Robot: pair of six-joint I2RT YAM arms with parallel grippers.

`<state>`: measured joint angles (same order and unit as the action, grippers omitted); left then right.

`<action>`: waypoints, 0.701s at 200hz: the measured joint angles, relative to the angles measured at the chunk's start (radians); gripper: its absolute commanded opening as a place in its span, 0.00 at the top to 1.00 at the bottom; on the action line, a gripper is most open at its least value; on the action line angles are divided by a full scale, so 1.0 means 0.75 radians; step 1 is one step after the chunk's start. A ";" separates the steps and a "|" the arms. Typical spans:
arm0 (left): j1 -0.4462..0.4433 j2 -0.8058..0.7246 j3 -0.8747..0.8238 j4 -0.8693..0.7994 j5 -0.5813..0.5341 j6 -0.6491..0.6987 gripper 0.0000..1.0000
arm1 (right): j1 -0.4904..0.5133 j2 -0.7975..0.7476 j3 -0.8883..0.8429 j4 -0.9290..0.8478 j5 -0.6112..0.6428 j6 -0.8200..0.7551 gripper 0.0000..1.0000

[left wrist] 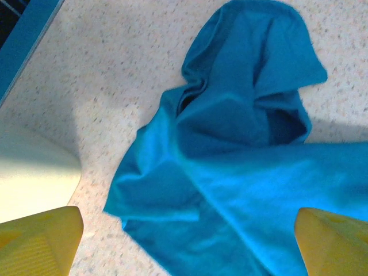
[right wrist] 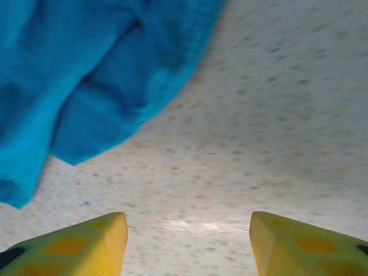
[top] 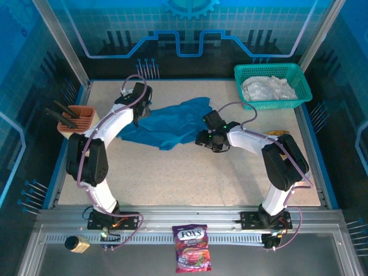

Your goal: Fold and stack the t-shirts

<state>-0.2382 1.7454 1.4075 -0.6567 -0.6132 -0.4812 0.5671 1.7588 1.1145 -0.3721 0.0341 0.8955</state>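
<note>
Where the near rail runs between the two arm bases, a FOX'S candy bag lies off the bench. The near half of the bench is bare speckled surface, with plenty of open room.

The right fingers are spread with nothing between them and bare bench under the gap. They sit just off the cloth's near-right edge.

The teal-blue t-shirt lies mid-bench, slightly left of centre and toward the far half. It is unfolded and rumpled, solid colour, with deep creases and one bunched hump in the left wrist view. Its long axis is diagonal, near-left to far-right. The far-right end lies beside the right wrist and the near-left end by the left arm. Collar versus hem: cannot tell.

The left fingers are spread wide above the shirt's left end, with cloth below the gap but not pinched.

A brown rack sits near the bench's left edge. A narrow bare strip runs between the shirt and the blue rim.

In the far right corner is a teal-green mesh basket with the white t-shirt bunched inside, well apart from the teal one. Bare bench runs behind the teal shirt along the far wall.
</note>
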 measured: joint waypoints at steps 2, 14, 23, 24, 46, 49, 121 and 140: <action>-0.001 -0.010 -0.007 -0.002 0.003 -0.004 0.04 | 0.004 0.004 0.002 0.004 0.001 0.007 0.41; -0.004 -0.079 -0.059 -0.007 0.022 -0.026 0.05 | 0.031 0.035 0.022 0.027 0.009 0.054 0.41; -0.004 -0.125 -0.094 -0.006 0.037 -0.045 0.05 | 0.043 0.066 0.047 0.036 0.014 0.083 0.41; -0.004 -0.128 -0.097 -0.005 0.038 -0.047 0.05 | 0.045 0.069 0.049 0.036 0.014 0.085 0.41; -0.005 -0.184 -0.167 -0.006 0.061 -0.086 0.05 | 0.060 0.147 0.115 0.055 0.029 0.135 0.44; -0.005 -0.184 -0.173 -0.005 0.063 -0.091 0.05 | 0.062 0.160 0.124 0.059 0.035 0.140 0.44; -0.014 -0.182 -0.296 0.032 0.159 -0.172 0.05 | 0.084 0.344 0.313 0.014 0.130 0.196 0.71; -0.029 -0.182 -0.313 0.044 0.164 -0.176 0.05 | 0.084 0.395 0.395 0.007 0.151 0.175 0.79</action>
<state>-0.2600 1.6089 1.1728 -0.6239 -0.4904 -0.6136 0.6300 2.0552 1.4105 -0.3672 0.1474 1.0267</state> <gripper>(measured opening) 0.949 0.250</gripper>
